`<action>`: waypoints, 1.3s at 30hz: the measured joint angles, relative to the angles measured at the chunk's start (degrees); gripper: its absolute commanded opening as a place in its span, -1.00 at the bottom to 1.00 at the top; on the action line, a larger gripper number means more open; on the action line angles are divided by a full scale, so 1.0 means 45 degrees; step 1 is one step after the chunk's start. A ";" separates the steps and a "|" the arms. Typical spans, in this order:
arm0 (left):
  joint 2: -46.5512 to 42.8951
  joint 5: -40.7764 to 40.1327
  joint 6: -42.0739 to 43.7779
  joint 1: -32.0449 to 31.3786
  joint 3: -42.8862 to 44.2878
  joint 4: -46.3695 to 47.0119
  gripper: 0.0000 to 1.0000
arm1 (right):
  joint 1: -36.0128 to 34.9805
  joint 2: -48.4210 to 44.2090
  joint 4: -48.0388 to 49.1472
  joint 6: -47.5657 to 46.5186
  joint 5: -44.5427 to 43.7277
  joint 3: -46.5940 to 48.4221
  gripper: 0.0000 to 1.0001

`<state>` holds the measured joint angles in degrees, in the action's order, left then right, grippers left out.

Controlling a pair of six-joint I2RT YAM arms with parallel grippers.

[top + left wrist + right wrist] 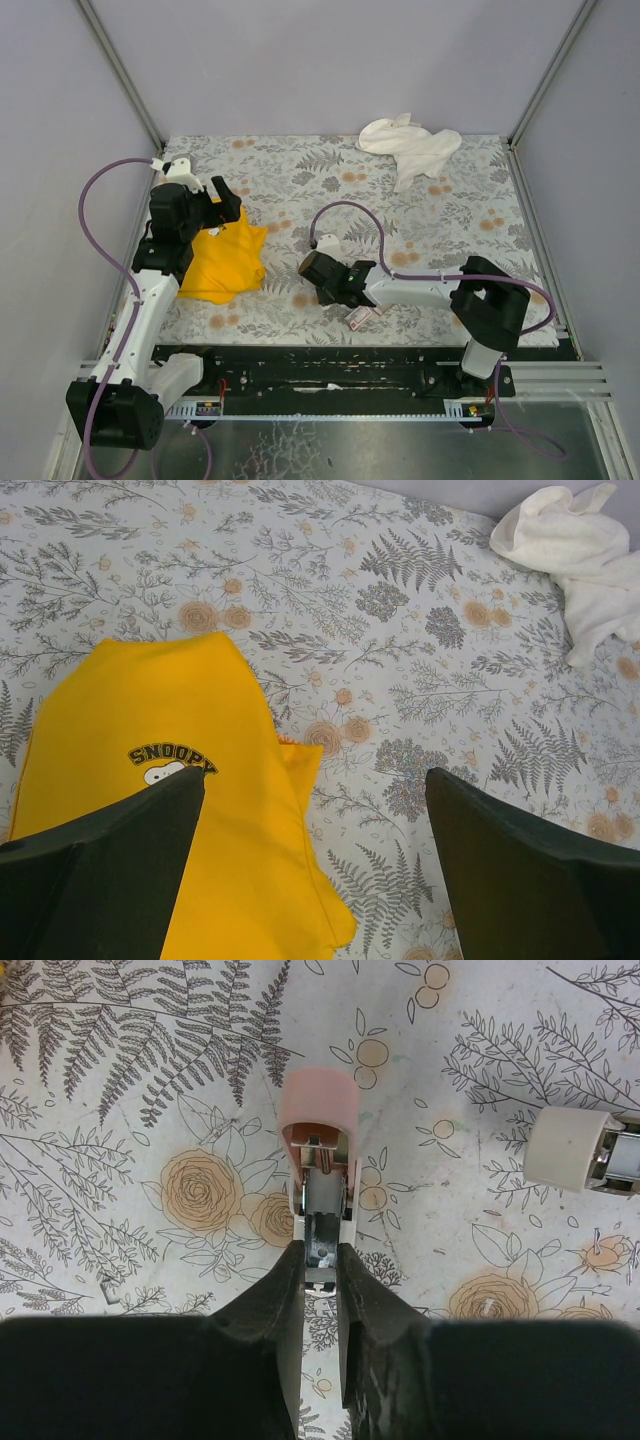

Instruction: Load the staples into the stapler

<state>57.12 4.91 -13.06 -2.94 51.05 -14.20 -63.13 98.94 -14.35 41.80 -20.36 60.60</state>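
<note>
The pink stapler (319,1110) lies open on the floral mat, its silvery inner channel (323,1200) facing up. My right gripper (320,1256) is shut on the stapler's near end, one finger on each side of the channel. In the top view the right gripper (312,268) sits low at the mat's centre and hides the stapler. A small pale staples box with red print lies just behind it near the front edge. No loose staple strips show. My left gripper (315,780) is open and empty over the edge of a yellow cloth (180,810); it also shows in the top view (228,198).
A pale beige block with a metal end (567,1148) lies to the right of the stapler. The yellow Snoopy cloth (225,262) lies at the left and a white cloth (410,145) at the back right. Walls enclose the mat on three sides.
</note>
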 measured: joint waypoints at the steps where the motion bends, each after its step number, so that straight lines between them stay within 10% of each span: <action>1: 0.0000 0.0005 -0.0005 0.0000 -0.0005 0.0000 0.82 | 0.0000 0.0029 -0.0010 0.0000 0.0000 -0.0005 -0.69; 21: -0.0044 0.0039 0.0000 0.0000 -0.0019 0.0000 0.82 | 0.0010 0.0384 0.0141 0.0000 0.0087 -0.0010 -0.66; 39: -0.0044 0.0199 -0.0010 0.0000 -0.0092 0.0005 0.74 | 0.0034 0.0257 -0.0126 -0.0189 0.0301 0.0000 -0.07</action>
<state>56.93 5.80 -13.10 -2.94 50.63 -14.17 -62.98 100.09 -14.92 40.95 -19.00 60.60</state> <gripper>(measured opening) 0.900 0.459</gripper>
